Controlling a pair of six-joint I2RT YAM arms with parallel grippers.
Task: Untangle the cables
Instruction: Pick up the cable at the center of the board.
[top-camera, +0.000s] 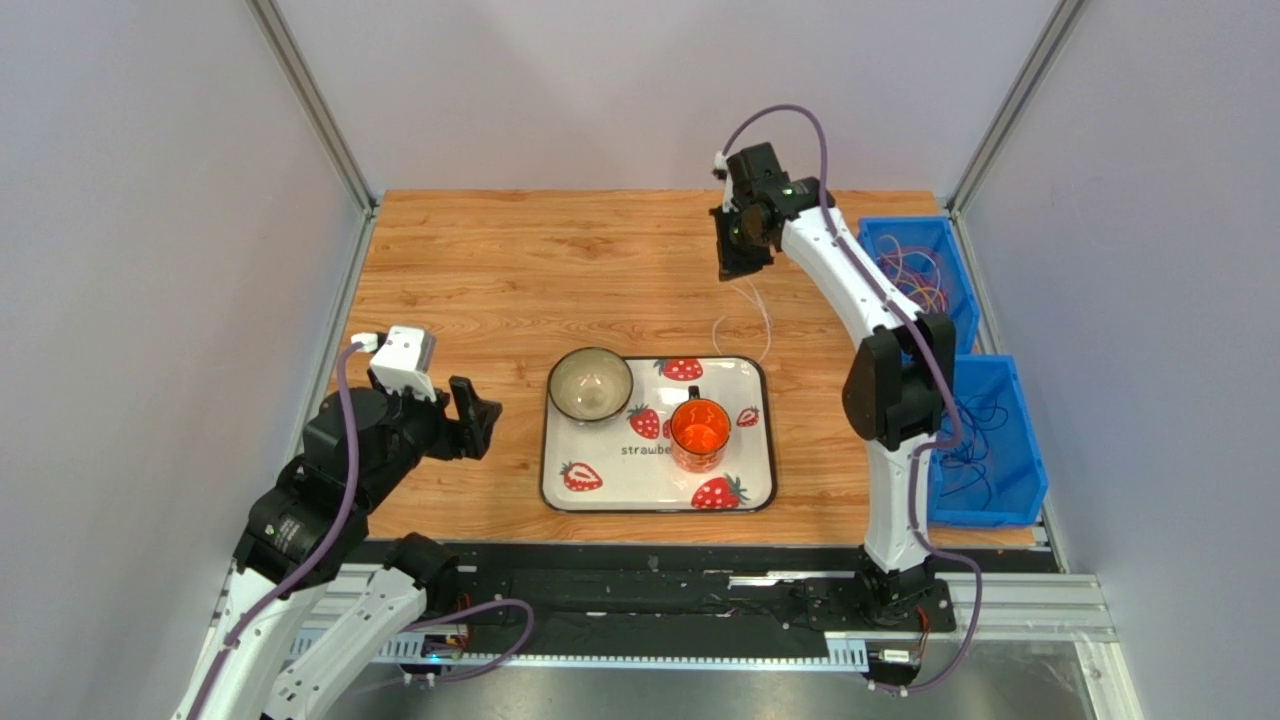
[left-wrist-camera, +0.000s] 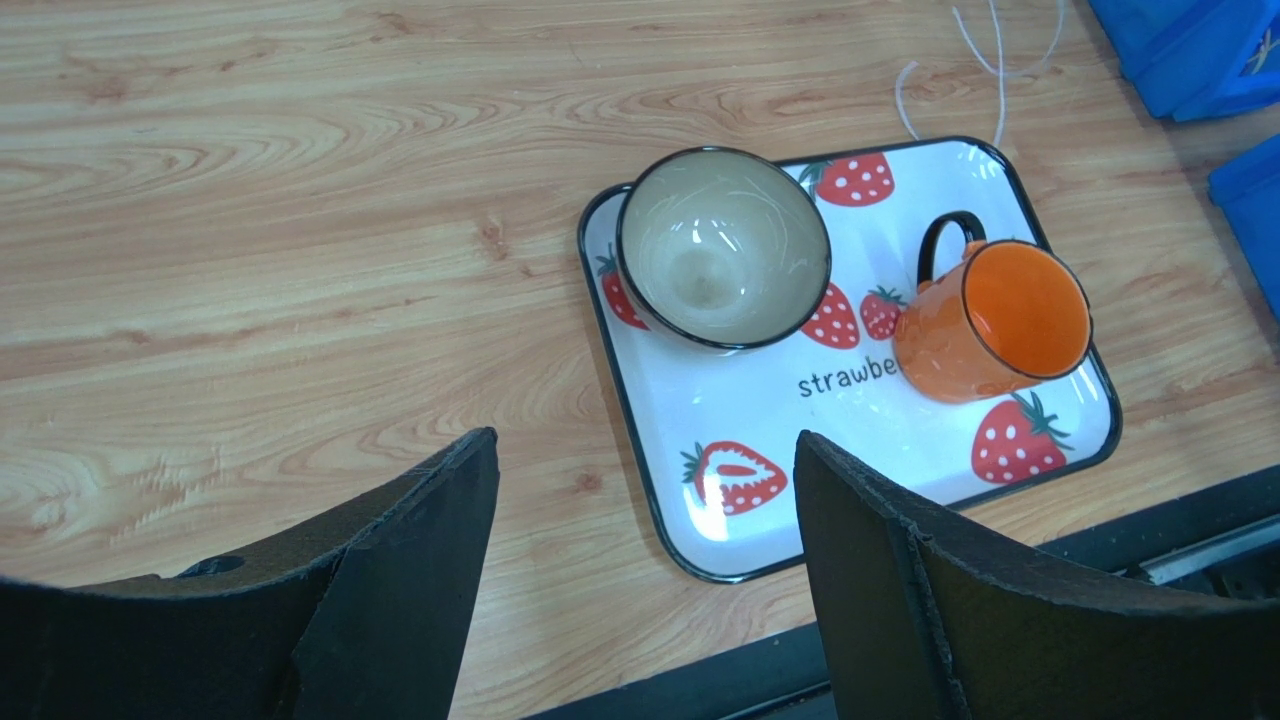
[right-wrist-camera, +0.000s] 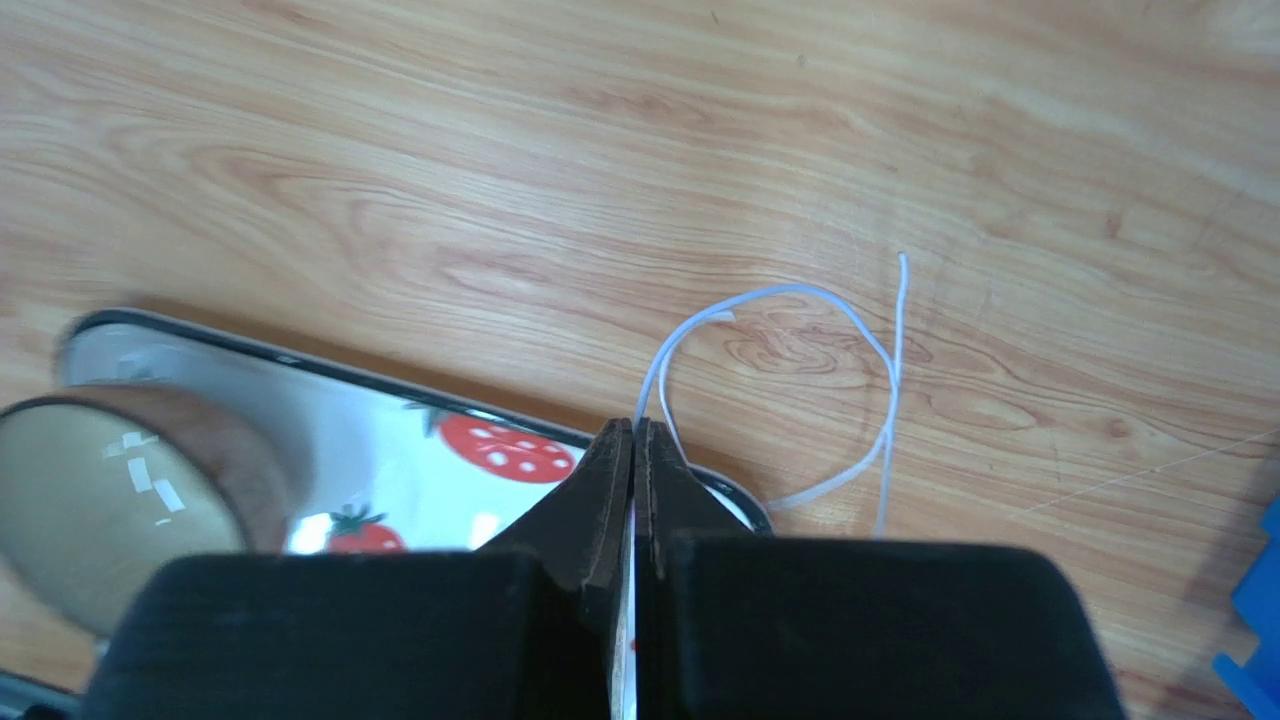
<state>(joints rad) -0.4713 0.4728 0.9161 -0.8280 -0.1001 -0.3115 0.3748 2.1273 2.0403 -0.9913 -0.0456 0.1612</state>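
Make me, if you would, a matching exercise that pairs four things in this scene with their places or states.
Things:
1. bowl
2. mug
3. white cable
4. left end effector

Places or states:
A. open, to the left of the tray
B. pinched in the shut right end effector
C. orange, on the tray's right half
D. empty, at the tray's far left corner

Pairs: 1-D, 2-C, 3-B, 4-A
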